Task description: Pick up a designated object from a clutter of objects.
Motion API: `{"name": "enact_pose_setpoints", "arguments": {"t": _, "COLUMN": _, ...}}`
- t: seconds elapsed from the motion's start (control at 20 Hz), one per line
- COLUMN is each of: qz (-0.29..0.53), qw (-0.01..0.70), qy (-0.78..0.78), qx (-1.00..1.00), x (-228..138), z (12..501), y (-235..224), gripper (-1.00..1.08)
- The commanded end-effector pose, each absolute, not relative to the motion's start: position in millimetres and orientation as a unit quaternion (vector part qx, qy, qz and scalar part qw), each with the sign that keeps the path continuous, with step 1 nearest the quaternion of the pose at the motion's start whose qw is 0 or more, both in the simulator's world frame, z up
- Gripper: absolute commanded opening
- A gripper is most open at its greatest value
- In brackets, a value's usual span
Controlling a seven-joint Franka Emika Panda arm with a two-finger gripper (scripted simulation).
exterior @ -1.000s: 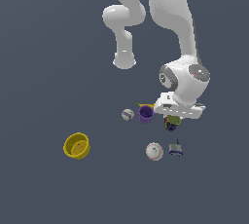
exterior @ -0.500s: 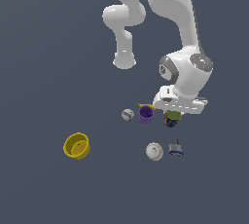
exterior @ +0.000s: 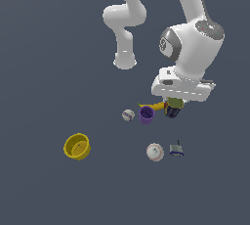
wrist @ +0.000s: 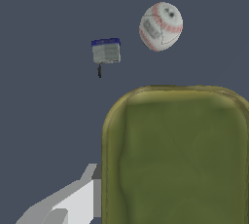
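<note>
The can (exterior: pixel 172 112) has an olive-green top and a dark navy body. It hangs just under the white hand in the exterior view, a little above the floor. My gripper (exterior: pixel 173 107) is shut on it; the hand hides most of the fingers. In the wrist view the can's green top (wrist: pixel 180 159) fills much of the picture, with one grey finger (wrist: pixel 73 203) beside it. The purple cup (exterior: pixel 146 114) stands just to the exterior view's left of the can, with the banana (exterior: pixel 155 106) between them.
A white ball (exterior: pixel 128 115) lies beside the purple cup. Another white ball (exterior: pixel 155 152) and a small grey-blue piece (exterior: pixel 177 149) lie nearer the camera; both show in the wrist view (wrist: pixel 161 26) (wrist: pixel 106 51). A yellow cup (exterior: pixel 77 146) stands far to the exterior view's left.
The hand has risen, and the can has come up with it, off the floor. The other objects have not moved.
</note>
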State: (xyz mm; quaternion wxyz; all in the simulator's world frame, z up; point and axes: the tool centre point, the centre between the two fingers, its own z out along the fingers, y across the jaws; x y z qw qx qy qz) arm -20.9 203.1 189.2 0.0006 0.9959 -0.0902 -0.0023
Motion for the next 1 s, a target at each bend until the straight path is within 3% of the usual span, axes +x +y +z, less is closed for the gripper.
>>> {"name": "enact_pose_setpoints", "arguments": {"t": 0.0, "qz": 0.000, "qw": -0.001, "qy": -0.090, "qx": 0.996, "x": -21, "z": 220, "y": 196, "gripper": -1.00}}
{"name": "enact_pose_setpoints", "arguments": {"t": 0.55, "qz": -0.001, "qw": -0.001, "qy": -0.090, "qx": 0.996, "x": -21, "z": 335, "y": 165, "gripper": -1.00}}
{"name": "enact_pose_setpoints", "arguments": {"t": 0.95, "qz": 0.000, "qw": -0.001, "qy": -0.091, "qx": 0.996, "x": -19, "z": 386, "y": 151, "gripper": -1.00}}
